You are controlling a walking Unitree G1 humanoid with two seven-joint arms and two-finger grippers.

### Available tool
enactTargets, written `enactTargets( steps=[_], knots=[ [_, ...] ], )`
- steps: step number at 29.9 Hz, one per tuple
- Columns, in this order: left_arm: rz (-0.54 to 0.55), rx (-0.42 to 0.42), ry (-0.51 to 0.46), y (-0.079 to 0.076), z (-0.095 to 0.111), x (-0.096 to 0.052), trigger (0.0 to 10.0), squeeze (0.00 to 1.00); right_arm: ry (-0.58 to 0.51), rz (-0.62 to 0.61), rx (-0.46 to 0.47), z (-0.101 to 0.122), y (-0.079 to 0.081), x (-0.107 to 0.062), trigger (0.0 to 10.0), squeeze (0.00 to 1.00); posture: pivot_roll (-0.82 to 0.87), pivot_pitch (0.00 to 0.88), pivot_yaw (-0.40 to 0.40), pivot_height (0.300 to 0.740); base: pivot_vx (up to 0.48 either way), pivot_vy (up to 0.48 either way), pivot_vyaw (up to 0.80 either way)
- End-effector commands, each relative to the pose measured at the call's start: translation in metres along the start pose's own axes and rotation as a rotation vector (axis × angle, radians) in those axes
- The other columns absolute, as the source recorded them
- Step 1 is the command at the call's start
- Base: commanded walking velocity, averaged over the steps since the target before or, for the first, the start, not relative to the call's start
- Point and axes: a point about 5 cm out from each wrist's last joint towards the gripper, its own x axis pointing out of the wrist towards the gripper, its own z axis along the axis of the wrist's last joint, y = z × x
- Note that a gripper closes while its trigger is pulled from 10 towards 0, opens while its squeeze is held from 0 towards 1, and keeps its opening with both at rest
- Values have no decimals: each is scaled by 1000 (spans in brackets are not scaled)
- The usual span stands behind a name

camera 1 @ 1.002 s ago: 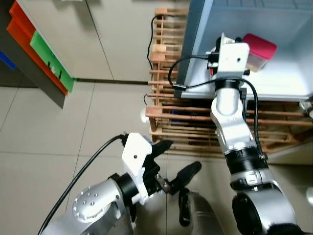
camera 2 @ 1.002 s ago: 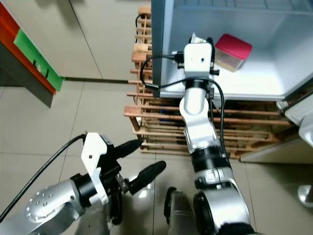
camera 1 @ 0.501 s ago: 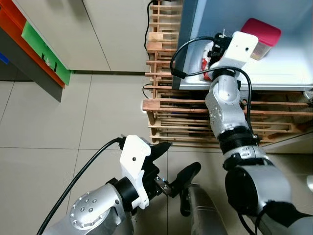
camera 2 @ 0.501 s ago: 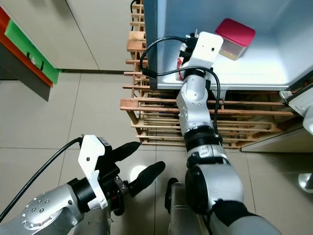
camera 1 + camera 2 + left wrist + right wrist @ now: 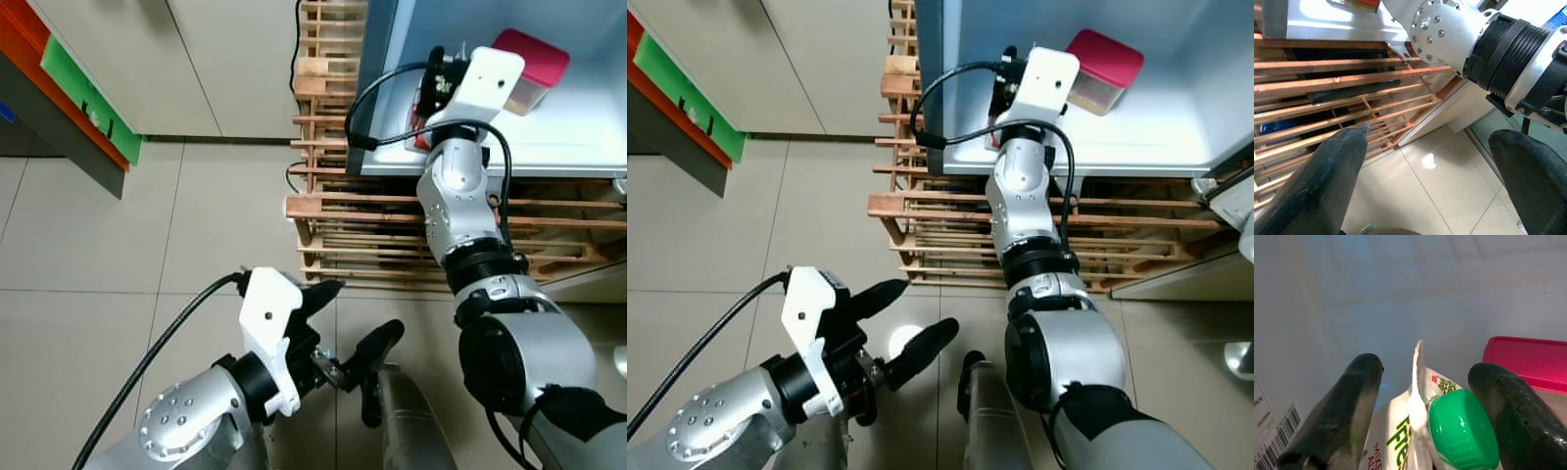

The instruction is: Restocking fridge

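A white drink carton [image 5: 1396,440] with a green cap [image 5: 1462,431] stands at the front left of the fridge's lowest shelf [image 5: 573,147]. My right gripper [image 5: 1425,369] reaches into the fridge and is open around the carton's top, one black finger on each side. In the left eye view the right gripper [image 5: 434,70] mostly hides the carton, of which a red corner [image 5: 417,137] peeks out. A red-lidded tub [image 5: 534,67] sits to the right of it on the shelf. My left gripper [image 5: 364,308] hangs open low over the tiled floor, holding nothing.
The fridge stands on a wooden pallet rack [image 5: 333,215] that juts out toward me. A cabinet with green and orange fronts [image 5: 90,108] lies to the left. A white door edge [image 5: 1239,211] shows at the right. Tiled floor [image 5: 147,225] spreads to the left.
The right wrist has tilted and pushed a little deeper over the shelf with the carton. The camera has shifted slightly. The left arm has barely moved.
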Motion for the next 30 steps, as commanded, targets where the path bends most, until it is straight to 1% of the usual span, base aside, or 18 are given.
enactTargets(
  steps=[1, 2, 3, 4, 5, 11, 13, 16, 17, 18, 19, 20, 21, 23, 24, 26, 27, 30],
  knots=[
    [-12, -20, 19, -1, -4, 0, 10000, 0, -51, 6, 40, 11, 4, 3, 10000, 1000, 100, 396, 26, 711, 0, 0, 0],
    [-9, -11, 16, 2, -4, 2, 10000, 0, -80, 19, 54, 18, 8, 4, 10000, 1000, 95, 388, 23, 711, 0, 0, 0],
    [-9, -11, 16, 2, -4, 2, 10000, 0, -80, 19, 54, 18, 8, 4, 10000, 1000, 95, 388, 23, 711, 0, 0, 0],
    [-7, -3, 11, 4, -3, 5, 10000, 0, -82, 72, 62, 21, 16, 3, 10000, 1000, 89, 378, 21, 711, 0, 0, 0],
    [-8, 0, 5, 6, -2, 8, 10000, 0, -72, 83, 72, 19, 18, 2, 10000, 1000, 84, 367, 17, 711, 0, 0, 0],
    [-14, 6, 2, 11, -3, 15, 10000, 0, -3, 58, 155, 11, 14, 0, 10000, 1000, 73, 327, 9, 711, 0, 0, 0],
    [-25, 19, -14, 12, -1, 20, 10000, 0, -4, 74, 149, 8, 14, -6, 10000, 1000, 68, 296, 1, 711, 0, 0, 0],
    [-28, 29, -25, 12, 1, 22, 10000, 0, -31, 83, 130, 12, 12, -9, 10000, 1000, 67, 290, -1, 711, 0, 0, 0],
    [-24, 39, -38, 17, 2, 25, 10000, 0, -127, 95, 38, 26, 7, -13, 10000, 0, 50, 258, -9, 711, 0, 0, 0],
    [-24, 39, -38, 17, 2, 25, 10000, 0, -127, 95, 38, 26, 7, -13, 10000, 0, 50, 258, -9, 711, 0, 0, 0],
    [-23, 41, -41, 19, 2, 27, 10000, 0, -157, 98, 7, 31, 5, -13, 10000, 0, 50, 258, -9, 711, 0, 0, 0],
    [-27, 51, -53, 22, 4, 31, 10000, 0, -237, 99, -51, 45, -1, -20, 10000, 0, 27, 235, -11, 711, 0, 0, 0],
    [-27, 51, -53, 22, 4, 31, 10000, 0, -237, 99, -51, 45, -1, -20, 10000, 0, 27, 235, -11, 711, 0, 0, 0],
    [-38, 63, -67, 23, 6, 35, 10000, 0, -337, 93, -111, 65, -8, -33, 10000, 0, 8, 230, -10, 711, 0, 0, 0],
    [-44, 68, -71, 24, 7, 36, 10000, 0, -364, 81, -118, 74, -13, -39, 10000, 0, -11, 227, -9, 711, 0, 0, 0],
    [-48, 76, -77, 27, 9, 38, 10000, 0, -382, 65, -121, 85, -18, -47, 10000, 0, -34, 241, -6, 711, 0, 0, 0],
    [-48, 76, -77, 27, 9, 38, 10000, 0, -382, 65, -121, 85, -18, -47, 10000, 0, -34, 241, -6, 711, 0, 0, 0],
    [-33, 79, -103, 30, 13, 39, 10000, 0, -359, 58, -106, 93, -21, -68, 10000, 0, -64, 257, -9, 711, 0, 0, 0]
  ],
)
